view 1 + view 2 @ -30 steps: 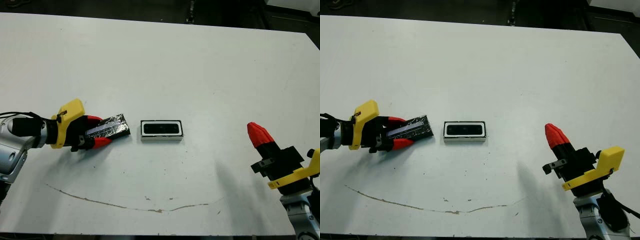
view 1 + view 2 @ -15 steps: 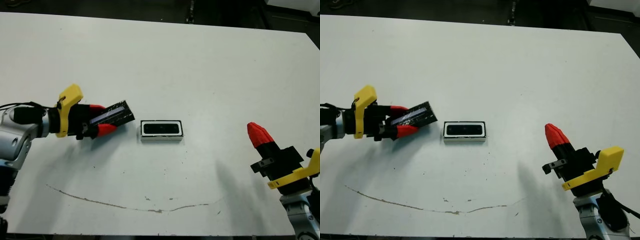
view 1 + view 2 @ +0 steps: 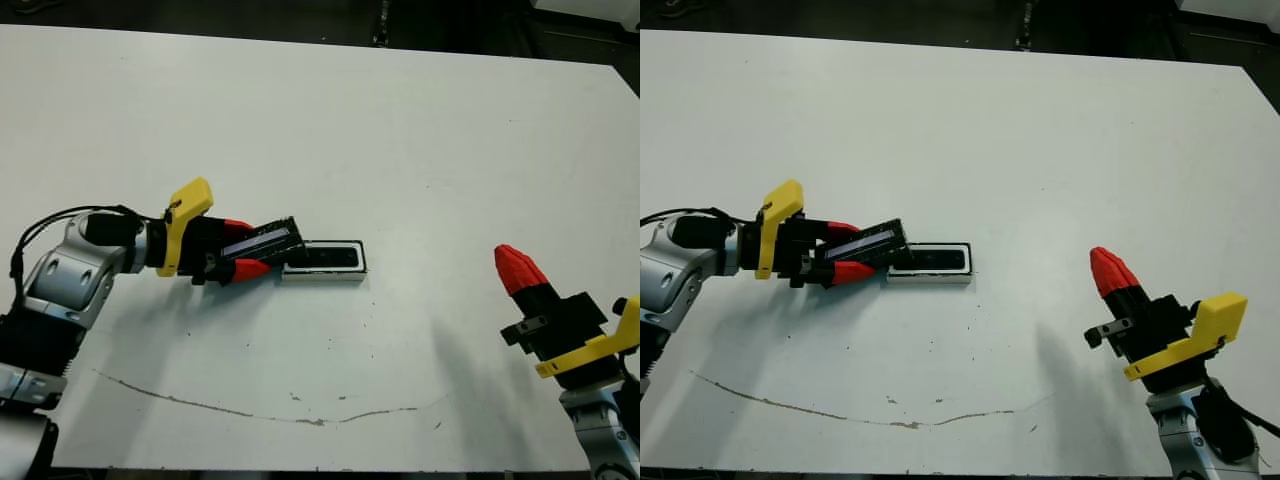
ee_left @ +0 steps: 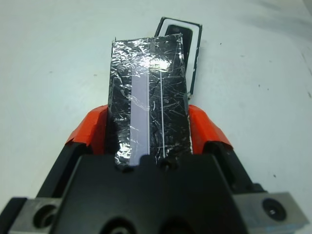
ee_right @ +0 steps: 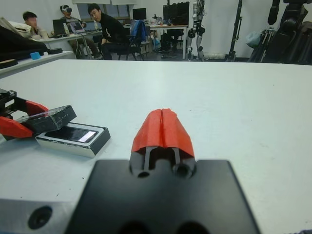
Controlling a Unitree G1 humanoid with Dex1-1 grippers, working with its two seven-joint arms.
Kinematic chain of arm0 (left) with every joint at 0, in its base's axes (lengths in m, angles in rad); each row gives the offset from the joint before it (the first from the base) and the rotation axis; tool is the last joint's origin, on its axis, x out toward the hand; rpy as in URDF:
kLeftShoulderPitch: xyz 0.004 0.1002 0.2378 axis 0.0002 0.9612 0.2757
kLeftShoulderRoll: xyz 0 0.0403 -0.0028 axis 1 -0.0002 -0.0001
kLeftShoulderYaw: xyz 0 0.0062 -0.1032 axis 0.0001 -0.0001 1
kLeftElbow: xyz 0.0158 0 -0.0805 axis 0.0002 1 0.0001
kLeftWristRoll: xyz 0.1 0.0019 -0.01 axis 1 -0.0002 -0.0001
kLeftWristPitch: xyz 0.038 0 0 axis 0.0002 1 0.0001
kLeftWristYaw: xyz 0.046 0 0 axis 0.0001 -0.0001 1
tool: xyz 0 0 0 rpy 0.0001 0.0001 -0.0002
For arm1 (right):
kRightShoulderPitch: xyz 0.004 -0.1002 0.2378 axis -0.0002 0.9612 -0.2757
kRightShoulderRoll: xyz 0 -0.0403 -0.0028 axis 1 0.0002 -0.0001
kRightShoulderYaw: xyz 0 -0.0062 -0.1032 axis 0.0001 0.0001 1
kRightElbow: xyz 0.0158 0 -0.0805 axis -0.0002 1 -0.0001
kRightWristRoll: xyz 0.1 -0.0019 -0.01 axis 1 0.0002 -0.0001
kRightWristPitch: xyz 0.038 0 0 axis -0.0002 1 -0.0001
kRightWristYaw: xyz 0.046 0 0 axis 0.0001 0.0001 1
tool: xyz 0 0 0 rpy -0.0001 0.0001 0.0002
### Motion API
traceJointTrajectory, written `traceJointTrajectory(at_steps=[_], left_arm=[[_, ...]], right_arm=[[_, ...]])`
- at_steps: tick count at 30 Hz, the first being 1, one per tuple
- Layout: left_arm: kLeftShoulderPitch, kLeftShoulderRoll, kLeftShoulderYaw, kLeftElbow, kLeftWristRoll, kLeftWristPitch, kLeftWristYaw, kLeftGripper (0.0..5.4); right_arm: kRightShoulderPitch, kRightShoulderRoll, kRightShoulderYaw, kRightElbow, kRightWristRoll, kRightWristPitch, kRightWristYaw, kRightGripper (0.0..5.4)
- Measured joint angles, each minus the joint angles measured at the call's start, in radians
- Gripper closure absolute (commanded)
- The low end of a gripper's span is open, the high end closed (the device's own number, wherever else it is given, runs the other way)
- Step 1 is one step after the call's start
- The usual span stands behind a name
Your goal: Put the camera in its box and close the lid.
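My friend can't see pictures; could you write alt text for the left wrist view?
A red-fingered end effector grips a flat black lid with a crinkled silvery top and pale strip, poised over one end of a shallow white-lined box on a white table.

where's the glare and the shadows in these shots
Left wrist view: glare on the lid, its crinkled top and pale strip catching the light. Right wrist view: a bright reflection on the camera lying in the box. Left eye view: a soft shadow on the table under the left gripper.
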Motion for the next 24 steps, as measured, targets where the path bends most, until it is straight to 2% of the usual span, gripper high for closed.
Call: traceJointTrajectory(at_steps=[13,24], left_arm=[[-0.018,-0.015,-0.039,-0.015,0.006,0.012,-0.003,2.25],[-0.032,-0.025,-0.072,-0.053,0.038,0.029,-0.010,2.25]], right_arm=[[-0.004,-0.001,0.000,0.001,0.009,0.000,0.006,5.40],[-0.008,-0.001,0.000,0.001,0.005,0.000,0.004,5.40]])
